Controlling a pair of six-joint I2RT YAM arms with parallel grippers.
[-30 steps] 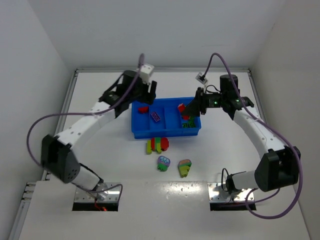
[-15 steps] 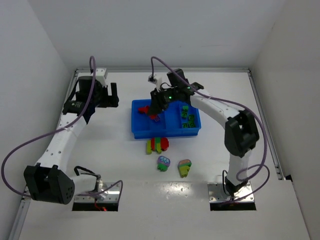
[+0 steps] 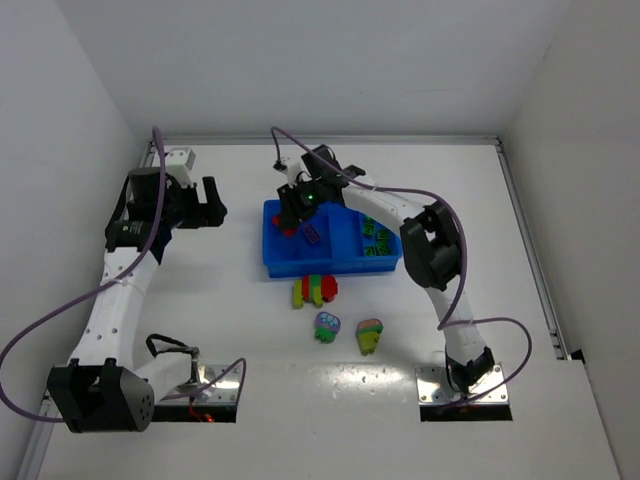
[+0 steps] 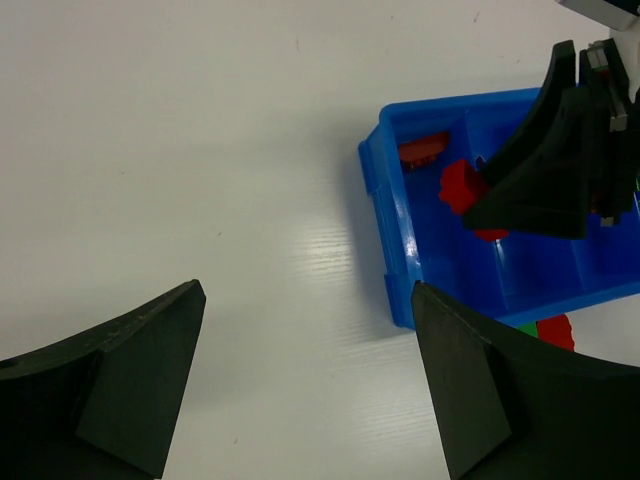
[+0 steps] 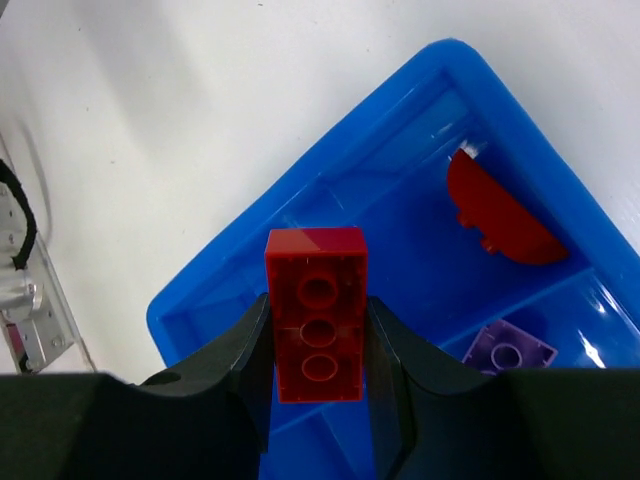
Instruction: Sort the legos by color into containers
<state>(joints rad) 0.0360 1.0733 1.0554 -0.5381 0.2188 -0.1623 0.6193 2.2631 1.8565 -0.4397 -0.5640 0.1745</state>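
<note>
Bright blue tray [image 3: 285,262], plain white table [image 3: 200,290]. Glossy red brick [image 5: 317,315], darker red curved piece [image 5: 495,215], pale purple brick [image 5: 510,355], green bricks [image 3: 377,232]. Also a yellow-green-and-red cluster [image 3: 314,290], purple-and-green cluster [image 3: 327,325], pink-and-green cluster [image 3: 369,334].

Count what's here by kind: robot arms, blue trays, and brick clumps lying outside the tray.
Robot arms: 2, left arm, right arm
Blue tray: 1
Brick clumps outside the tray: 3, one yellow-red-green, one mostly purple, one pink-green
Total: 6
</note>
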